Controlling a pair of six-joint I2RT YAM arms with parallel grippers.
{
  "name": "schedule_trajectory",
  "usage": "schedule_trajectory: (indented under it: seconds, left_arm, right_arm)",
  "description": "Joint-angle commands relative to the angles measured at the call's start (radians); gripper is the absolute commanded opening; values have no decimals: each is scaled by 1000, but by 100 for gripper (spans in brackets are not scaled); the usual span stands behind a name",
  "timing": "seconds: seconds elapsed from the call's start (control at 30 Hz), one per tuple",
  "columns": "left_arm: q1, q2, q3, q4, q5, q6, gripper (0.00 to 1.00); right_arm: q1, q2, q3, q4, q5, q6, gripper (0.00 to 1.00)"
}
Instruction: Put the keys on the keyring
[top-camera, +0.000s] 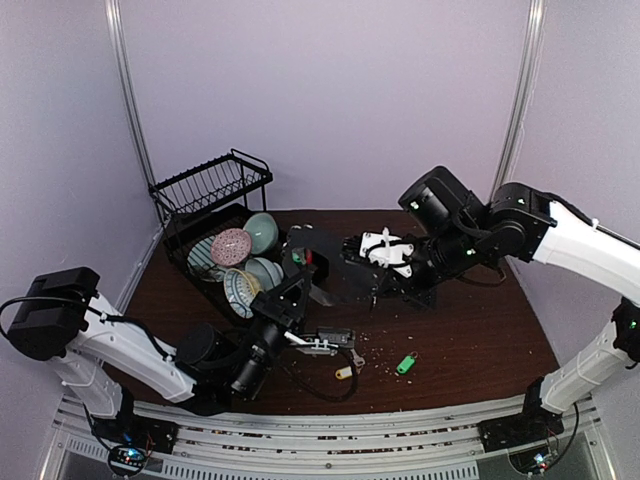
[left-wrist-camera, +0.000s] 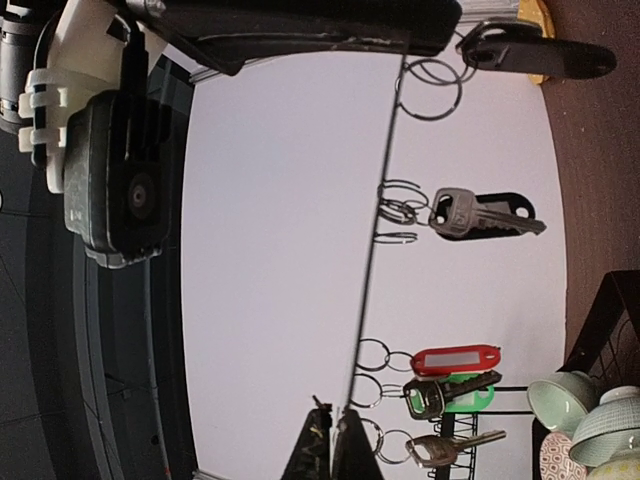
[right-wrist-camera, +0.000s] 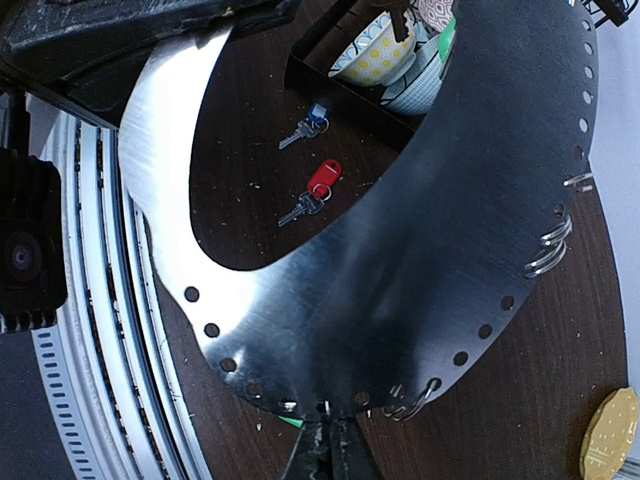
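The keyring (top-camera: 330, 262), a broad flat metal oval with holes along its rim, is held up over the table between both arms. My left gripper (top-camera: 298, 285) is shut on its left edge, and the left wrist view shows the keyring (left-wrist-camera: 375, 230) edge-on. From its small rings hang a red-tagged key (left-wrist-camera: 455, 360), a green-tagged key (left-wrist-camera: 450, 395), a bare silver key (left-wrist-camera: 450, 445) and a black-tagged key (left-wrist-camera: 480, 215). My right gripper (right-wrist-camera: 335, 450) is shut on the rim of the keyring (right-wrist-camera: 400, 270). Loose keys lie on the table: green tag (top-camera: 405, 364), yellow tag (top-camera: 344, 372), blue tag (right-wrist-camera: 310, 122), red tag (right-wrist-camera: 315, 185).
A black dish rack (top-camera: 210, 195) stands at the back left with several bowls (top-camera: 250, 265) in and beside it. A yellow object (right-wrist-camera: 610, 445) lies at the edge of the right wrist view. Crumbs are scattered over the dark tabletop (top-camera: 470, 340).
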Motion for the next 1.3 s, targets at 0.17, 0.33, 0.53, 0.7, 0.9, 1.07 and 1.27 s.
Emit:
schedule_trajectory:
  seconds: [0.17, 0.33, 0.53, 0.7, 0.9, 1.07, 1.27]
  left_arm:
    - [-25, -9, 22, 349, 115, 451, 0]
    - [-25, -6, 19, 348, 95, 444, 0]
    - [-22, -22, 21, 308, 29, 384, 0]
    - [-10, -53, 33, 229, -50, 277, 0]
    - [-8, -84, 48, 67, -118, 114, 0]
    - [-7, -127, 85, -224, -187, -158, 0]
    - [19, -262, 390, -1399, -30, -1087, 0]
  right_arm:
    - [2, -38, -65, 203, -47, 0, 14]
    - [-6, -93, -111, 215, -73, 20, 21]
    - [-19, -176, -171, 199, -132, 34, 30]
    - [-47, -259, -214, 187, -229, 48, 38]
    - [-84, -375, -265, 233, -295, 70, 43]
    - [-96, -442, -302, 335, -222, 119, 43]
    - [-113, -497, -340, 437, -132, 167, 43]
